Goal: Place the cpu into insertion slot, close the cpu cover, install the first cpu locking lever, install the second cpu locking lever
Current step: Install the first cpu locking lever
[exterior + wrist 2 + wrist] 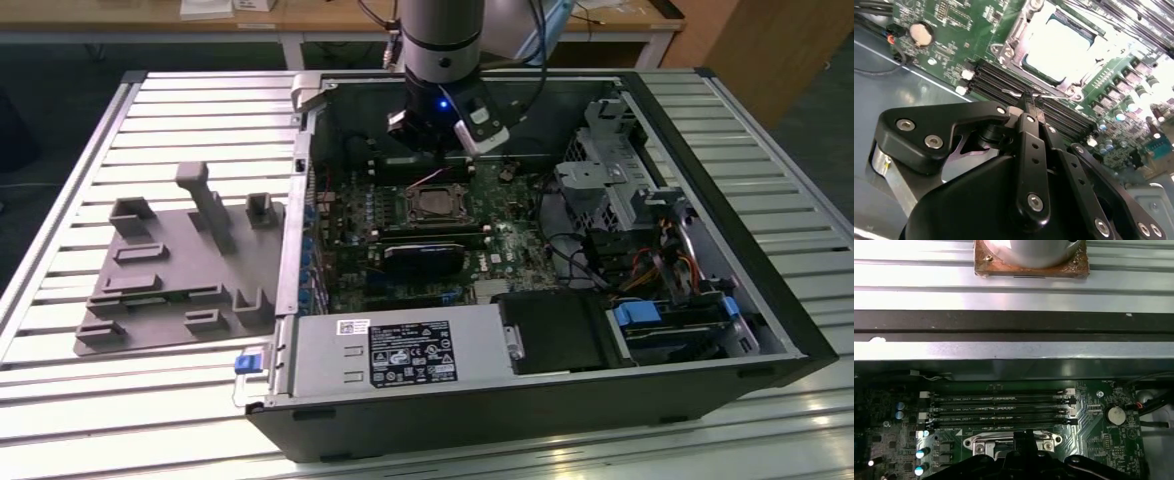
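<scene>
Black jointed claw (1027, 100) pinched shut at thin wire lever (1010, 92), shiny cpu cover (1015, 40) framing silvery cpu (1059, 47)

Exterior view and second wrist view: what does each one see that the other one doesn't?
The exterior view takes in the whole open computer case, the grey tray at the exterior view's left of it, and the arm reaching down into the case. The second wrist view gives the gripper up close, its tips together above the black memory slots, plus a round coin battery. Both show the cpu seated on the green board.
</scene>
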